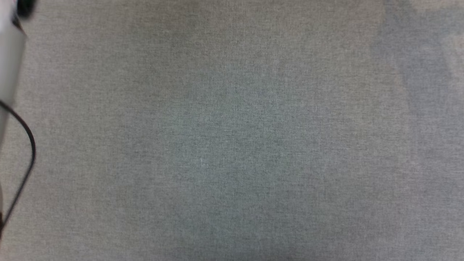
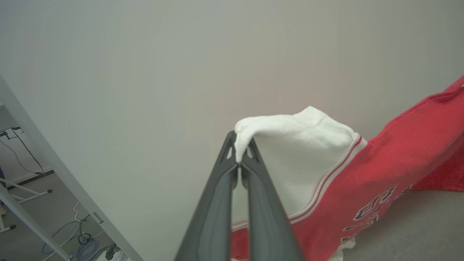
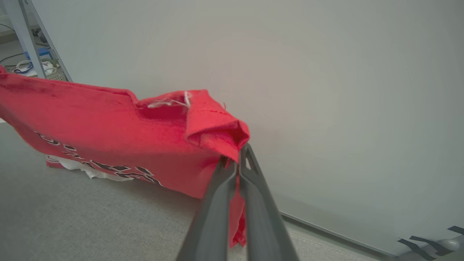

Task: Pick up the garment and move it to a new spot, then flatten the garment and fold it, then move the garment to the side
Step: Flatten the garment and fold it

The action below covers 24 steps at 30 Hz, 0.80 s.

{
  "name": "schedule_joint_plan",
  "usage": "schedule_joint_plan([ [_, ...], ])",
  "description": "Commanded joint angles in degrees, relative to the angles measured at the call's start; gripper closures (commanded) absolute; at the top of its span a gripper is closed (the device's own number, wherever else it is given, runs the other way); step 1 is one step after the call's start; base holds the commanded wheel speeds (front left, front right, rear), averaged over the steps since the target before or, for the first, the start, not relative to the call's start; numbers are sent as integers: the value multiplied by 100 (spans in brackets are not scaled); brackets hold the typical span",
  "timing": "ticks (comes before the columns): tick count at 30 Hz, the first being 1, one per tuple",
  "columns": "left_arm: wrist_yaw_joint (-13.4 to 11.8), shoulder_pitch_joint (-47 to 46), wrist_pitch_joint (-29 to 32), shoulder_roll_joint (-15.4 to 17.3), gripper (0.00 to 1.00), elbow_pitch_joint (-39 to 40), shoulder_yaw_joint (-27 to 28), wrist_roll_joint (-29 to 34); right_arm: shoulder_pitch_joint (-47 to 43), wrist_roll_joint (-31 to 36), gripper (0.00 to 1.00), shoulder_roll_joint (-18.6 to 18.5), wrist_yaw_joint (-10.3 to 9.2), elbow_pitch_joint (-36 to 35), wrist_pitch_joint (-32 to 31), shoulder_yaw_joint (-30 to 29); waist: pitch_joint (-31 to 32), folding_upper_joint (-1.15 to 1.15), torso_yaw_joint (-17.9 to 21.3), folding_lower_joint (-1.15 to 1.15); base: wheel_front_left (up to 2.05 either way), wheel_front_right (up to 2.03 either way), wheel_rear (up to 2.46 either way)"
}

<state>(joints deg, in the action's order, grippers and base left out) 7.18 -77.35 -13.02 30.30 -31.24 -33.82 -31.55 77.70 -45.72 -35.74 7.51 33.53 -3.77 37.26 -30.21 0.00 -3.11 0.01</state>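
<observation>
While the left claw (image 2: 239,164) pinches its white sleeve (image 2: 301,156), the right claw (image 3: 236,159) clamps the red garment (image 3: 108,134).

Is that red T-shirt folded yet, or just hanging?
Not folded: the T-shirt hangs between the left gripper, pinching its white sleeve, and the right gripper, pinching a red edge.

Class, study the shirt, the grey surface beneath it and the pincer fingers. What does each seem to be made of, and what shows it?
The garment: soft matte knit, probably cotton; it drapes, creases and looks slightly fuzzy. Grey surface: woven cloth covering, matte; a fine flecked weave shows. Fingers of the left pincer: likely hard moulded plastic, dark with a faint sheen and smooth edges.
</observation>
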Motion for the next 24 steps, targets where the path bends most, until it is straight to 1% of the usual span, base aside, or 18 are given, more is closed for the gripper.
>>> schedule_joint_plan([
  [1,-60,400,-46,56,100,132,9,-109,-260,-141,100,-72,-2,-96,68,97,292,0,-20,-1,0,0,0],
  [3,-162,1039,-82,142,100,404,46,-258,-675,-416,100,-164,-2,-266,114,266,479,0,-20,-1,0,0,0],
  [4,-260,1397,-102,198,100,567,87,-332,-903,-539,100,-228,-2,-364,145,361,583,0,-23,-1,0,0,0],
  [7,-502,2419,-126,333,100,1047,100,-505,-1553,-759,100,-435,-2,-604,203,666,872,0,-34,-1,0,0,0],
  [13,-976,4231,-31,594,100,2040,24,-872,-2797,-1146,100,-723,-2,-959,240,1046,1385,0,-61,-1,0,0,0],
  [17,-1294,5266,124,757,100,2584,-71,-1104,-3513,-1425,100,-922,-2,-1110,204,1194,1703,0,-80,-1,0,0,0],
  [24,-1731,6771,326,923,100,3220,-267,-1525,-4566,-1716,100,-1170,-2,-1324,159,1482,2221,0,-97,-1,0,0,0],
])
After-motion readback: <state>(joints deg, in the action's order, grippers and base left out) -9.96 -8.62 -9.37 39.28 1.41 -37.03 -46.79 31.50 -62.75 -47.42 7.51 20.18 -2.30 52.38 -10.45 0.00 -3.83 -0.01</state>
